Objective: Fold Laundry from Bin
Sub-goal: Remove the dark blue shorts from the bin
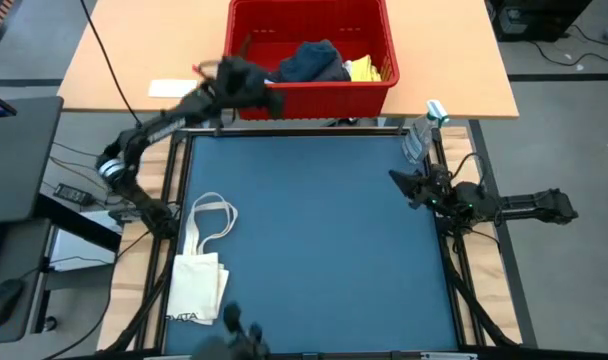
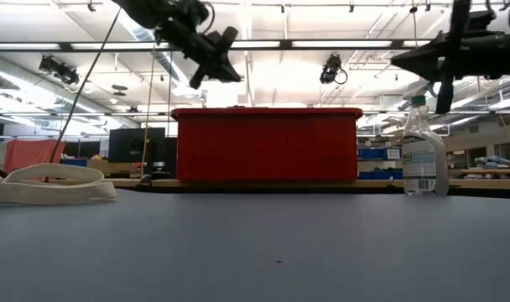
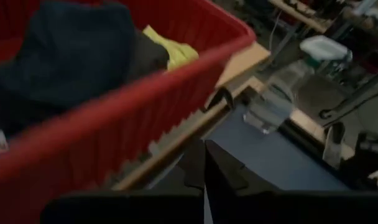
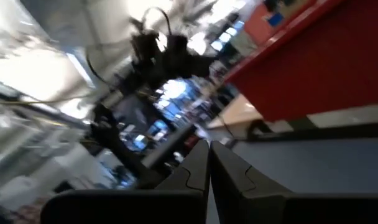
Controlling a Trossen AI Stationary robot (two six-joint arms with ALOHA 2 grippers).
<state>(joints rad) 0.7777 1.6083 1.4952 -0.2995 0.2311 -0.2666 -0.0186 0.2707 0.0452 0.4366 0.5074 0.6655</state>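
Beside the bin [image 1: 314, 95], left fingers [image 3: 198, 165] closed, empty.

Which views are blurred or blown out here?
Right wrist view: heavy smear, room lights blown out, only the red bin readable. Left wrist view: soft, the bin and bottle blurred. Low view: ceiling lights glare behind the bin, arms dark silhouettes. High view: sharp except the blurred left arm, evenly lit.

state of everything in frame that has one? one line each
left gripper: jaws shut, empty, raised by the bin's front left
right gripper: jaws shut, empty, raised at the mat's right edge
bin: upright, holds laundry
laundry: unfolded heap in bin
tote bag: flat on mat, handles splayed
spray bottle: upright, capped
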